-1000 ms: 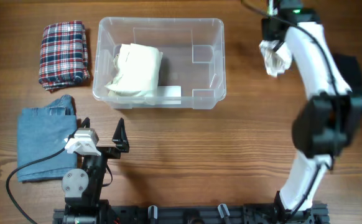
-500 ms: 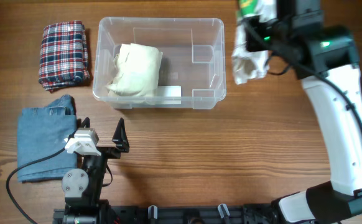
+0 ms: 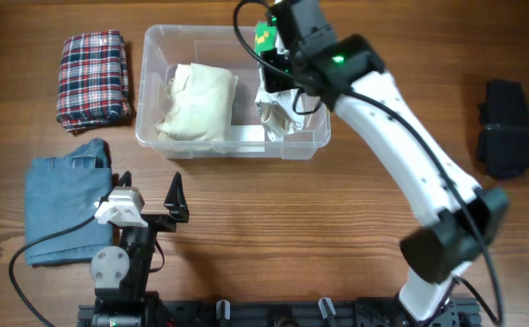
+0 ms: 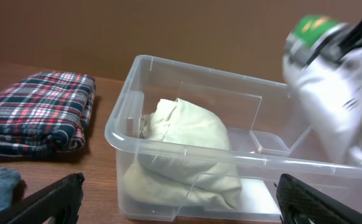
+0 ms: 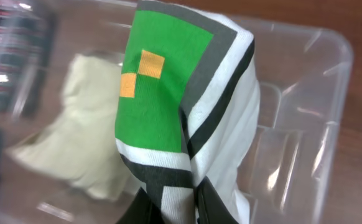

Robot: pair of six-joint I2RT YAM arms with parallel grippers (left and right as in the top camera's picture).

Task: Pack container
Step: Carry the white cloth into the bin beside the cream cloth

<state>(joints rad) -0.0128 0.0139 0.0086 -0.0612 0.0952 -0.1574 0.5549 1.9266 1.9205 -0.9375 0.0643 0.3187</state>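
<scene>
The clear plastic container (image 3: 314, 36) stands at the back middle of the table, with a cream folded garment (image 3: 197, 100) in its left half. It also shows in the left wrist view (image 4: 122, 134) and the right wrist view (image 5: 336, 50). My right gripper (image 3: 278, 68) is shut on a white garment with green and grey print (image 5: 187, 124) and holds it over the container's right half. The white garment hangs into the container (image 3: 278, 113). My left gripper (image 3: 151, 195) is open and empty, raised at the front left, facing the container.
A folded plaid garment (image 3: 93, 78) lies left of the container. A folded blue denim garment (image 3: 63, 209) lies at the front left beside my left arm. A dark garment (image 3: 504, 127) lies at the far right.
My right arm has swung left from the table's right side, carrying the white garment over the container. The dark garment at the far right is now uncovered. The left arm has not moved.
</scene>
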